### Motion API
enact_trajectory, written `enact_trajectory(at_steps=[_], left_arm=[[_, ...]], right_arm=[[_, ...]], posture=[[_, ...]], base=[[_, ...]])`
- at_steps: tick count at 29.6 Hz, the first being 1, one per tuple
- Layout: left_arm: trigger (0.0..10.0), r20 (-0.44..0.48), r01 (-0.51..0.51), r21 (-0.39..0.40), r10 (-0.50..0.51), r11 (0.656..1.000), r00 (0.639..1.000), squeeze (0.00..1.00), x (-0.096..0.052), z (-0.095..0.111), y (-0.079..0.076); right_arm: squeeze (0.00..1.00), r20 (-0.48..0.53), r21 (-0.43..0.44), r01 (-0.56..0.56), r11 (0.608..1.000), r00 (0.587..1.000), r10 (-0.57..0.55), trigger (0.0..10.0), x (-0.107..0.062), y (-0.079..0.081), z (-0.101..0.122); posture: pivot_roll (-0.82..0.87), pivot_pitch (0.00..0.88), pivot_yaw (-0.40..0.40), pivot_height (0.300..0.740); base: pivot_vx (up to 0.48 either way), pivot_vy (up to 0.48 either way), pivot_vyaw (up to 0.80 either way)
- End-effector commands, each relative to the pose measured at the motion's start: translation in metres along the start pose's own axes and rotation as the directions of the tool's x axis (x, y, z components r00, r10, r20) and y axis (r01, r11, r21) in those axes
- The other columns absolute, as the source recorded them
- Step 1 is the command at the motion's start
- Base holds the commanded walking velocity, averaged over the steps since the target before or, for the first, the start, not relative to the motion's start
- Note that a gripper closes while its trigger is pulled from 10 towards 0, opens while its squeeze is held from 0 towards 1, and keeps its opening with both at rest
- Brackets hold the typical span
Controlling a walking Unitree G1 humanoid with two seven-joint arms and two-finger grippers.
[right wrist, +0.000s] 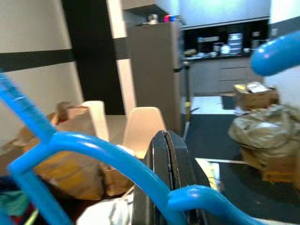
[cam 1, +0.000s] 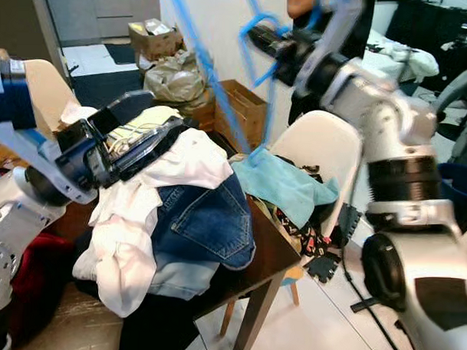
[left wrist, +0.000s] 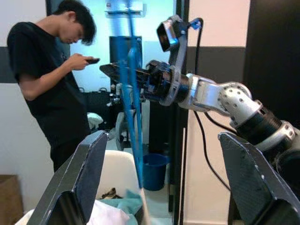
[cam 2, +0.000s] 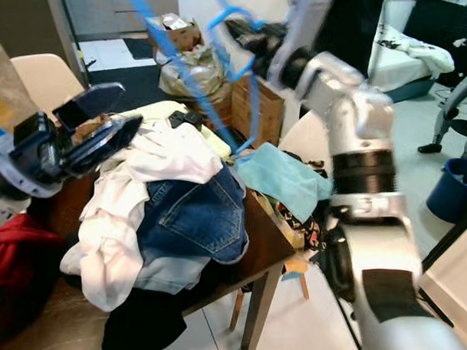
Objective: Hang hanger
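While right pincer [cam 1: 261, 39] clamps blue hanger [cam 1: 214, 74], spread left pincer [cam 1: 139, 137] hovers over clothes pile [cam 1: 178, 211].

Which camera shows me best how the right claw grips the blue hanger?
The right wrist view: its shut fingers pinch the blue hanger close up. The eye views show the right claw raised with it, blurred; the left wrist view shows it from afar.

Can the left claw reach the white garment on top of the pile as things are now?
Probably yes. The left claw hovers open well above the white garment on the clothes pile, with nothing between them. The right claw holds the blue hanger higher up and to the side, out of the way.
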State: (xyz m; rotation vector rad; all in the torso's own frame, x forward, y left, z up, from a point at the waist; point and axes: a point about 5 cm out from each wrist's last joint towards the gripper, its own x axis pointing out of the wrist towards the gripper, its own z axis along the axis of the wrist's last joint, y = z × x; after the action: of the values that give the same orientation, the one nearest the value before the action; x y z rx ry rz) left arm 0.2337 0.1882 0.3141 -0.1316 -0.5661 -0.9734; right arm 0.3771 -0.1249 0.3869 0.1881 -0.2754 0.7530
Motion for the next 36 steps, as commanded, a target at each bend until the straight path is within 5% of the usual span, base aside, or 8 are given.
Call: enact_trajectory(at_steps=[1, 14, 20, 24, 26, 36], left_arm=[[10.0, -0.018, -0.008, 0.03, 0.009, 1.0, 1.0, 0.0, 0.003, 0.0, -0.001], [10.0, 0.072, -0.128, 0.087, 0.122, 0.988, 0.99, 0.0, 0.008, 0.013, 0.018], [10.0, 0.219, -0.143, 0.012, 0.137, 0.99, 0.966, 0.0, -0.001, 0.03, 0.021], [10.0, 0.249, -0.143, -0.017, 0.143, 0.99, 0.958, 0.0, -0.003, 0.03, 0.023], [10.0, 0.264, -0.132, -0.032, 0.136, 0.991, 0.955, 0.0, -0.002, 0.029, 0.024], [10.0, 0.264, -0.061, -0.063, 0.076, 0.996, 0.962, 0.0, 0.007, 0.027, 0.02]], right_arm=[[0.0, 0.004, -0.016, -0.04, 0.999, 0.999, 0.04, 4.0, 0.003, 0.007, 0.005], [0.0, -0.038, -0.031, -0.195, 0.98, 0.98, 0.194, 4.1, 0.007, 0.03, -0.002], [0.0, -0.034, -0.044, -0.245, 0.968, 0.969, 0.244, 4.1, 0.006, 0.036, 0.001], [0.0, -0.021, -0.073, -0.393, 0.917, 0.919, 0.393, 4.2, 0.001, 0.056, 0.006], [0.0, -0.041, -0.114, -0.534, 0.838, 0.845, 0.533, 4.5, -0.009, 0.076, 0.007], [0.0, -0.06, -0.129, -0.615, 0.778, 0.788, 0.613, 4.6, -0.015, 0.093, 0.005]], posture=[[-0.03, 0.019, -0.028, 0.736], [-0.04, 0.019, -0.024, 0.736], [-0.04, 0.017, -0.027, 0.736], [-0.05, 0.016, -0.025, 0.736], [-0.05, 0.015, -0.024, 0.736], [-0.06, 0.01, -0.017, 0.736]], base=[[0.0, 0.0, 0.0], [0.0, 0.0, 0.0], [0.0, 0.0, 0.0], [0.0, 0.0, 0.0], [0.0, 0.0, 0.0], [0.0, 0.0, 0.0]])
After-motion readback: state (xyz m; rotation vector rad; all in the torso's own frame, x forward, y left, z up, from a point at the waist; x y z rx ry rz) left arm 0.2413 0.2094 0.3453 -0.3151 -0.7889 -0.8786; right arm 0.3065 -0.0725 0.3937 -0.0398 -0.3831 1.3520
